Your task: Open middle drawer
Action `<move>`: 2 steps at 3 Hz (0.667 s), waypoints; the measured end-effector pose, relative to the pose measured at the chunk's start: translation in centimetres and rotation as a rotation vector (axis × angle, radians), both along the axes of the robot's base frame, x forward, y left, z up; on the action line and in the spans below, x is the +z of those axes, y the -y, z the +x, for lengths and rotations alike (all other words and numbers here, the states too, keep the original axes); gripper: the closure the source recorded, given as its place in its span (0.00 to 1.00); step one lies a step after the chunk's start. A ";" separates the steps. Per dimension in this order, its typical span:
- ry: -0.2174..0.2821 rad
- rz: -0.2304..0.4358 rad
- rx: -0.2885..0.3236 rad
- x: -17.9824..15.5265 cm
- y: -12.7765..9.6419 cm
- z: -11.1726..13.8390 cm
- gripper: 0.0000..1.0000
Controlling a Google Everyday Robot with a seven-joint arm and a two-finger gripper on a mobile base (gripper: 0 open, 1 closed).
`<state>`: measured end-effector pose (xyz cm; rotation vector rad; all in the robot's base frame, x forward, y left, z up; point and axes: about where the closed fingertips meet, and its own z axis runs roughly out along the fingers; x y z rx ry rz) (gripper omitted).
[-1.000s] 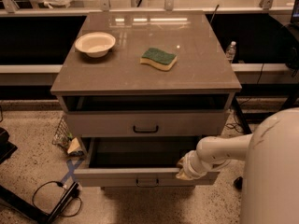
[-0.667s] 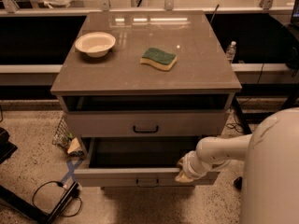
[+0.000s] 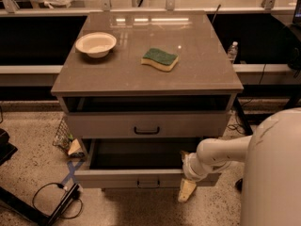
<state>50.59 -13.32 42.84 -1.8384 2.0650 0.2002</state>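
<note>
The middle drawer (image 3: 117,178) is a wide grey-beige drawer with a small dark bar handle (image 3: 148,183) at the centre. It stands pulled well out, and its dark inside shows. My gripper (image 3: 188,174) is at the right part of the drawer's front, at its top edge, on the end of my pale arm (image 3: 221,150), which reaches in from the right. The uppermost drawer (image 3: 103,125) sits above it, slightly out, with a dark gap under the tabletop. The lowest drawer is hidden under the open one.
On the brown cabinet top (image 3: 202,69) lie a cream bowl (image 3: 96,44) and a green-and-yellow sponge (image 3: 160,59). My white body (image 3: 275,173) fills the lower right. Black cables (image 3: 51,199), blue tape (image 3: 70,172) and a wire basket (image 3: 63,136) are on the floor at left. A water bottle (image 3: 232,52) stands behind right.
</note>
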 end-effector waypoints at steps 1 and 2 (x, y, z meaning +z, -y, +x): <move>0.000 0.000 0.000 0.0 0.0 0.0 0.00; -0.002 0.000 0.001 -0.1 -0.1 -0.1 0.16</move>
